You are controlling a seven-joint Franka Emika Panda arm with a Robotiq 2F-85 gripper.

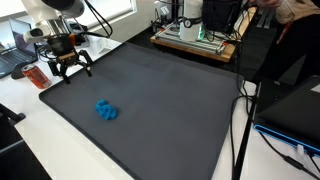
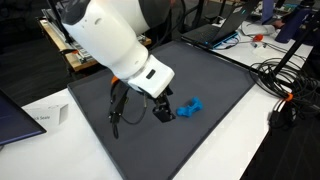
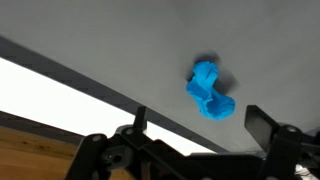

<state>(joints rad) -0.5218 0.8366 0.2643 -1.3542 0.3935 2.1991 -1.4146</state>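
A small crumpled blue object [image 1: 106, 110] lies on the dark grey mat [image 1: 170, 90]. It also shows in an exterior view [image 2: 190, 108] and in the wrist view [image 3: 208, 90]. My gripper [image 1: 70, 72] hangs over the mat's far left corner, apart from the blue object. Seen from the opposite side, the gripper [image 2: 168, 103] hovers well above the mat beside it. In the wrist view the gripper [image 3: 200, 122] is open, its two dark fingertips [image 3: 262, 125] spread wide with nothing between them. The blue object lies just beyond the gap.
The mat's edge [image 3: 90, 85] and the white table [image 3: 40, 95] run close behind the gripper. A red item [image 1: 35, 75] and a laptop [image 1: 15, 55] sit beside the mat. Equipment [image 1: 200, 35] stands at the back. Cables [image 2: 290, 90] and paper [image 2: 45, 115] lie around the mat.
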